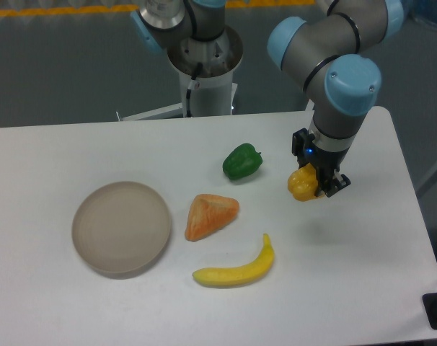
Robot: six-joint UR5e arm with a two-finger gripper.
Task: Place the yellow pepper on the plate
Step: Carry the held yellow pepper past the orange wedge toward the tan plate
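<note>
The arm reaches over the right side of the white table point(363, 288), its wrist pointing down, and the gripper point(316, 182) is clamped on the yellow pepper point(302, 184), a lumpy, glossy thing held well above the tabletop (a faint shadow lies below it). Left of the fingers, near, sits a shiny green pepper point(241, 161). Further left and lower lie an orange-red wedge of fruit point(210, 215), a smooth curved banana point(236, 270) and, well apart, the round matte beige plate point(121, 227).
</note>
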